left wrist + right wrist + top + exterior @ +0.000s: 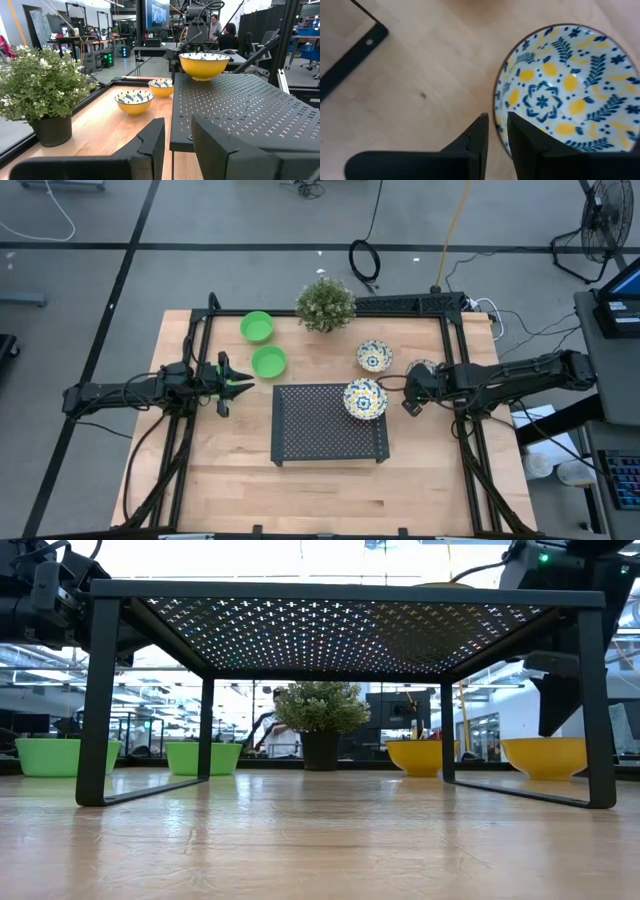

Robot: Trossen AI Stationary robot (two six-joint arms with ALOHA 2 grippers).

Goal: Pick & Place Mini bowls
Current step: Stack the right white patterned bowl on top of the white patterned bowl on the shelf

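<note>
**Operator:** What was laid out, biggest first?

**Me:** The table (230,480), then the rack (320,430) at its middle. Behind the rack stood the plant (325,303). The green bowls (269,362) sat off the rack's back left corner. The rack bowl (365,398) was already on the rack's back right corner, and the middle bowl (374,357) was on the table just behind that corner. The right bowl (560,90) was on the table just off the rack's right side.

**Operator:** And your grippers?

**Me:** My right gripper (498,122) was above the right bowl, one finger inside the rim and one outside. The gap was narrow, and I judged it not yet pinched on the rim. My left gripper (178,122) waited off the rack's left side, partly open and holding nothing.

**Operator:** How would that bowl handle?

**Me:** It looked glazed, so probably stiff, slick and chippable, and heavier than the green ones. The rim was the only place to take it. Held by one side it could swing, so I'd have lifted it slowly.
</note>
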